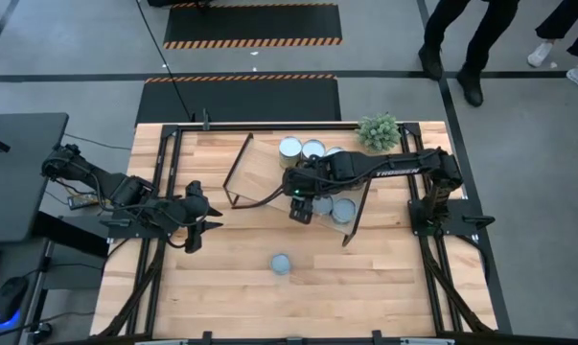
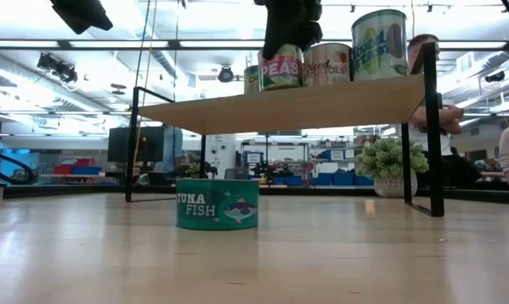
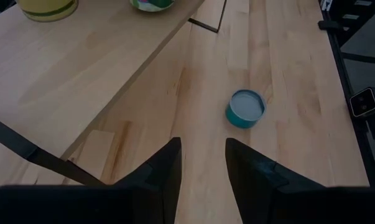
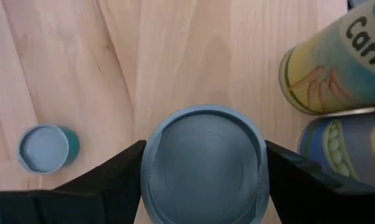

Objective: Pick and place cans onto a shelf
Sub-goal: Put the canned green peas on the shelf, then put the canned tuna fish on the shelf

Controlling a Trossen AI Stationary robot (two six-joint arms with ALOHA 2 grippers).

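Note:
The shelf (image 1: 265, 172) is a light-wood board on black wire legs, set askew on the table; it also shows in the low view (image 2: 322, 101). Several cans stand on it, among them a carrot can (image 4: 336, 62) and another can (image 2: 379, 44). My right gripper (image 4: 203, 168) is over the shelf (image 1: 301, 209), shut on a can with a blue-grey top (image 4: 203, 158), labelled PEAS (image 2: 281, 69). A short teal tuna can (image 1: 281, 264) stands on its base on the tabletop, nearer than the shelf. My left gripper (image 3: 203, 180) hovers open at the table's left (image 1: 195, 222), holding nothing. My right gripper pinches the can's round side wall (image 4: 151, 177) between its two fingers (image 4: 112, 171), one on each side just below the top rim. The fingers come from above, slanting down. The can stays upright at the shelf board; the board's edge hides its base, so whether it rests there I cannot tell.
A small green potted plant (image 1: 379, 131) stands at the table's far right corner, behind the shelf. The shelf's black legs (image 2: 433, 135) reach down to the tabletop. People stand beyond the table's far edge (image 1: 461, 48). Bare planks lie around the tuna can (image 3: 245, 107).

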